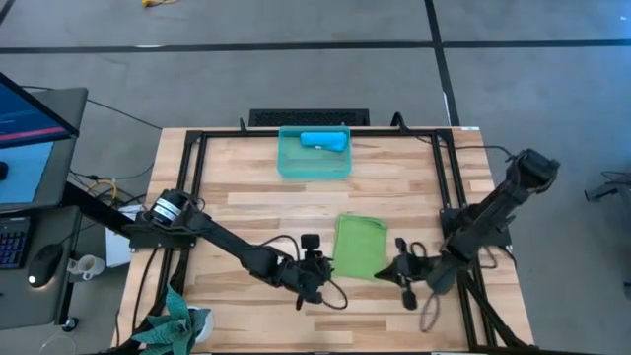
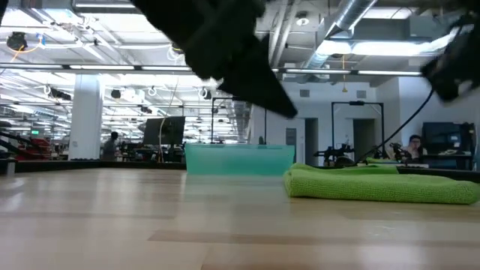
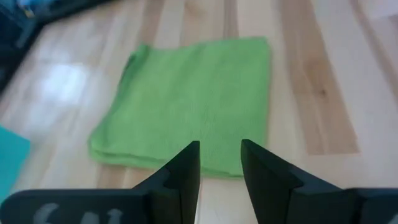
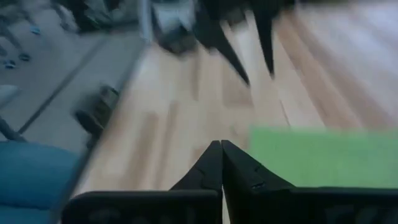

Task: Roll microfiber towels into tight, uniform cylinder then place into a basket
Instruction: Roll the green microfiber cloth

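I see the lime green towel point(image 1: 360, 247) lying flat and folded on the tabletop point(image 1: 246, 197), about midway from front to back and a little right of the middle. From the low view it point(image 2: 382, 184) reads as a low, layered pad, not a cylinder. The sky-blue towel point(image 1: 323, 141) is rolled and sits inside the basket point(image 1: 314, 170), which stands at the middle of the far edge. In the low view the basket point(image 2: 238, 159) shows as a pale teal wall beyond the green towel and well apart from it.

The left end effector point(image 1: 314, 262) is just beside the towel's left edge, a little in front of the middle of the tabletop. In the left wrist view I see its fingers point(image 3: 183, 177) spread with a clear gap between them, pointed at the near hem of the green towel point(image 3: 193, 99) and gripping nothing.

The right end effector point(image 1: 397, 268) is just beside the towel's right edge, also a little in front of the middle. In the right wrist view its fingers point(image 4: 208, 165) meet at the tips, pressed nearly together, with nothing between them; the green towel point(image 4: 323, 155) lies beside them, and I cannot tell whether they touch it.

A potted plant point(image 1: 177, 320) stands at the front left corner.
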Controlling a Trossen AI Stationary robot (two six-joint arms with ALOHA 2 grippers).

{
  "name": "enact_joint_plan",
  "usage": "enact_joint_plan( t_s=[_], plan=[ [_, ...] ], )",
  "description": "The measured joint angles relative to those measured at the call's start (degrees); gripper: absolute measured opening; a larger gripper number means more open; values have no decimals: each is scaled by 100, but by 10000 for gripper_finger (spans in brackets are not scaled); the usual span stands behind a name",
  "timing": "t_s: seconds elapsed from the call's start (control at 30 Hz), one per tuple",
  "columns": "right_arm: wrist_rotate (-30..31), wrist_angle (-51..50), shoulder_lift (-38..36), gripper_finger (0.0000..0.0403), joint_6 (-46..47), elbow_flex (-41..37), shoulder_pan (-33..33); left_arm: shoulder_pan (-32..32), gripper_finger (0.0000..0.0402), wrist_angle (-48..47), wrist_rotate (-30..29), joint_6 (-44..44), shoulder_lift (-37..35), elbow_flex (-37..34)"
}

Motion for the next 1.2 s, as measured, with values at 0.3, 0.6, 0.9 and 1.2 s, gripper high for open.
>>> enact_joint_plan(
  t_s=[0.3,0.6,0.9,1.2],
  plan=[
    [1687,-1605,-1132,15,-1926,1187,968,-572,109,-561,-1308,989,-49,708],
    [2391,-3121,-738,34,-3121,2473,1236,-746,109,-840,-1382,1227,-49,946],
    [2395,-3442,401,18,-3174,2489,1232,-585,109,-1074,-633,853,-49,946],
    [2537,-3292,1080,23,-2908,2489,1210,-448,123,-1059,-334,690,-49,927]
  ],
)
